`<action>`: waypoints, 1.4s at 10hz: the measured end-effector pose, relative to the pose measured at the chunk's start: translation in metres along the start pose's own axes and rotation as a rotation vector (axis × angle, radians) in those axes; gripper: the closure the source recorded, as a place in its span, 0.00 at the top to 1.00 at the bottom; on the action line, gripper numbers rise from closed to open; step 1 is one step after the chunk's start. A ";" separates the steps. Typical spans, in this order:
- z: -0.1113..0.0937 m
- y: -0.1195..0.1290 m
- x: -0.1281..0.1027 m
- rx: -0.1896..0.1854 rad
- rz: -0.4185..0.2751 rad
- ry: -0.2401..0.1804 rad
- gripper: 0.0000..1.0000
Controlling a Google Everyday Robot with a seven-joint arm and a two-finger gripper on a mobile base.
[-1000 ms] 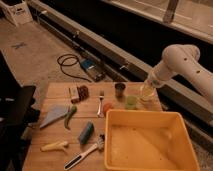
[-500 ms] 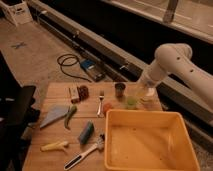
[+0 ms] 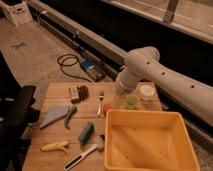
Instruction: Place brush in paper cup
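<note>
The brush (image 3: 85, 154) lies flat near the front edge of the wooden table, its dark handle pointing front-left and its whitish head (image 3: 99, 145) beside the yellow bin. The paper cup (image 3: 146, 91), white and upright, stands at the back right of the table. My gripper (image 3: 120, 96) hangs at the end of the white arm (image 3: 145, 62), high over the table's back part, left of the cup and right of the silver fork (image 3: 101, 102). It is far from the brush and nothing shows in it.
A large yellow bin (image 3: 145, 142) fills the front right. A green cup (image 3: 131, 102) stands by the paper cup. An orange bit (image 3: 106, 107), a teal object (image 3: 86, 132), a yellow banana shape (image 3: 55, 146), a blue wedge (image 3: 52, 117) and a green piece (image 3: 70, 116) are scattered on the table (image 3: 60, 90).
The arm has swung left, carrying the gripper from above the cups to a spot between the cups and the fork. The things on the table have stayed put.
</note>
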 end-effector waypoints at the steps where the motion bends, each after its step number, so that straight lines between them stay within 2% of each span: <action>1: 0.010 0.013 -0.011 -0.029 -0.048 0.008 0.62; 2: 0.024 0.034 -0.019 -0.073 -0.103 0.022 0.62; 4: 0.049 0.062 -0.019 -0.127 -0.157 0.058 0.62; 5: 0.060 0.076 -0.018 -0.136 -0.181 0.066 0.62; 10: 0.063 0.076 -0.019 -0.135 -0.198 0.078 0.62; 14: 0.074 0.073 -0.050 -0.146 -0.265 0.090 0.62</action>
